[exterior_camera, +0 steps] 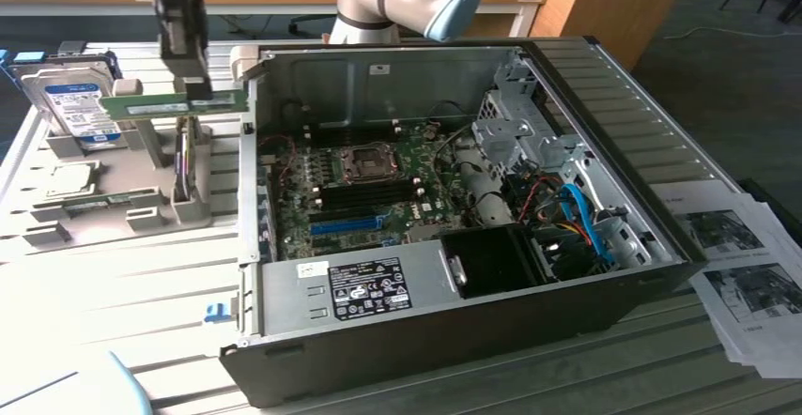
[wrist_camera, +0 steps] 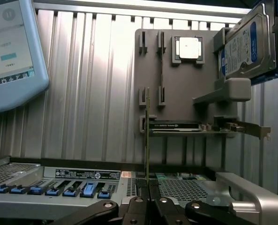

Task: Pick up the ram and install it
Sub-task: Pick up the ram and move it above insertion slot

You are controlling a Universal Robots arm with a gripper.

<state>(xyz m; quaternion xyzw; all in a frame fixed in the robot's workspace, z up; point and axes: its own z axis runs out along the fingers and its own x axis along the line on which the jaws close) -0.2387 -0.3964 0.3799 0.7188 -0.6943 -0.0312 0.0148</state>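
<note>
The ram (exterior_camera: 169, 105) is being held in the gripper (exterior_camera: 188, 84), whose fingers are being pressed together on the stick's upper edge. The green stick is being kept level, with its long side horizontal. It is being held above the grey holder tray (exterior_camera: 88, 199), just beside the outer wall of the open computer case (exterior_camera: 602, 274), on the exterior view's left. Whether it is touching any of the tray's posts cannot be told.

In the wrist view, the ram (wrist_camera: 147, 136) is being seen edge-on, as a thin line rising from between the closed fingertips.

A hard drive (exterior_camera: 75, 105) with a blue-white label is being kept upright in the tray, on the exterior view's left of the ram. A processor chip (wrist_camera: 189, 48) and an expansion card (wrist_camera: 176, 126) are also being kept in the tray.

Inside the case, the motherboard (exterior_camera: 363, 190) is being left exposed, with a blue slot (exterior_camera: 345, 224) showing near its lower edge. Printed papers (exterior_camera: 739, 265) are being kept on the table, on the exterior view's right of the case.
</note>
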